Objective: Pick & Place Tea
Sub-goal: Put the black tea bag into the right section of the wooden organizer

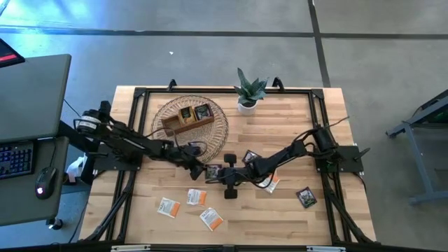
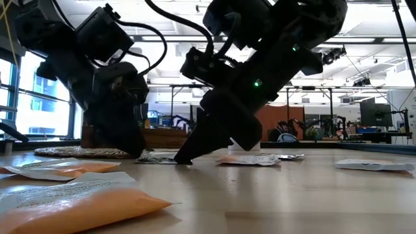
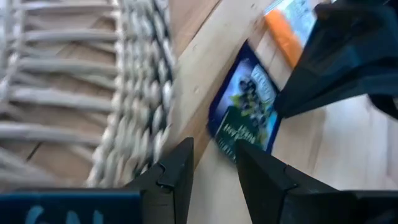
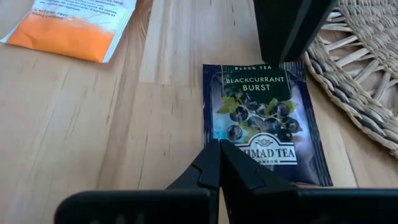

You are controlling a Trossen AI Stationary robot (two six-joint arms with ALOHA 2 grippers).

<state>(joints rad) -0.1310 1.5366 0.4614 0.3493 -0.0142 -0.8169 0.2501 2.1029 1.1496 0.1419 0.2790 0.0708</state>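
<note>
At the left of the worktop [image 1: 294, 140], my left gripper [image 1: 198, 168] is hovering by the edge of the wicker mat [image 1: 217, 129], its jaws standing partly apart with nothing between them. Just beyond its tips the dark blackcurrant sachet [image 4: 260, 121] is lying flat on the wood, close beside the mat's rim. Toward the middle, my right gripper [image 4: 219, 163] is meeting it from the opposite side, jaws closed together at the sachet's near edge; whether they are pinching that edge or only resting on it, I cannot tell.

I am judging the sachet to be nearly weightless, thin and limp, its glossy skin likely to slide across the wood instead of lifting. The best hold looks to be a free edge or corner, pinched firmly, since the flat face offers nothing to close on.

Orange-and-white sachets [image 1: 168, 207] are lying scattered nearer the front of the worktop, and another dark sachet [image 1: 306, 197] is sitting well apart at the right. More tea is already resting in the wooden tray [image 1: 187, 119] on the mat.
</note>
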